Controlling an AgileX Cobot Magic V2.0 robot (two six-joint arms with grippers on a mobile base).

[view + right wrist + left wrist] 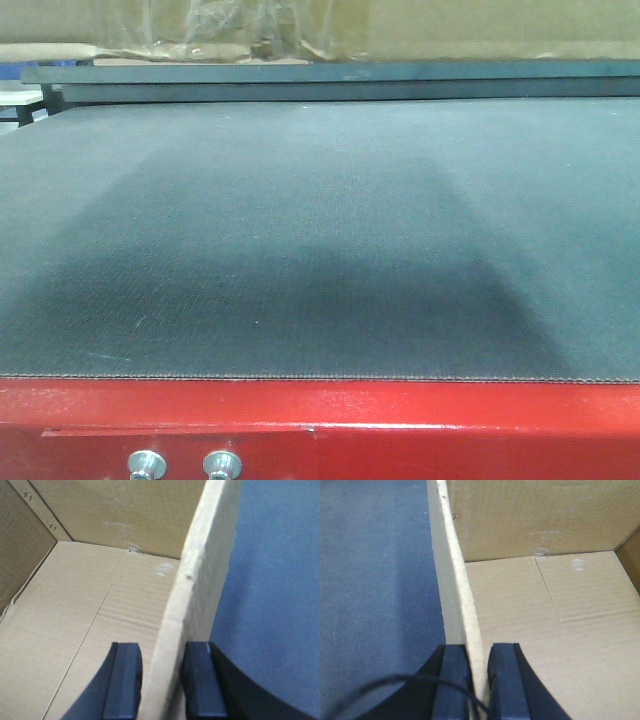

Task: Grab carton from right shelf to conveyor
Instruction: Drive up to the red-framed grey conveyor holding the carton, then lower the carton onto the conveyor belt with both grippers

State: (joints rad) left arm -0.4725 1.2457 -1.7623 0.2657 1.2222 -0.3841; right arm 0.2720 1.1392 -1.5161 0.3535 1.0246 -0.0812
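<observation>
The carton [545,620] is an open brown cardboard box, and both wrist views look down into it. My left gripper [479,680] is shut on its left wall, one finger inside and one outside. My right gripper [161,680] is shut on the carton's [90,605] right wall in the same way. The dark grey conveyor [375,580] belt lies just outside each held wall, as the right wrist view of the conveyor [270,590] also shows. In the front view the conveyor [320,220] carries a broad dark shadow, while the carton's lower part shows along the top edge and the grippers are out of frame. The right shelf is out of view.
The red frame edge [400,420] with silver bolts [146,464] runs along the belt's near side. A dark rail [330,72] borders the far side. Above it shows the held carton with crinkled clear tape [230,30].
</observation>
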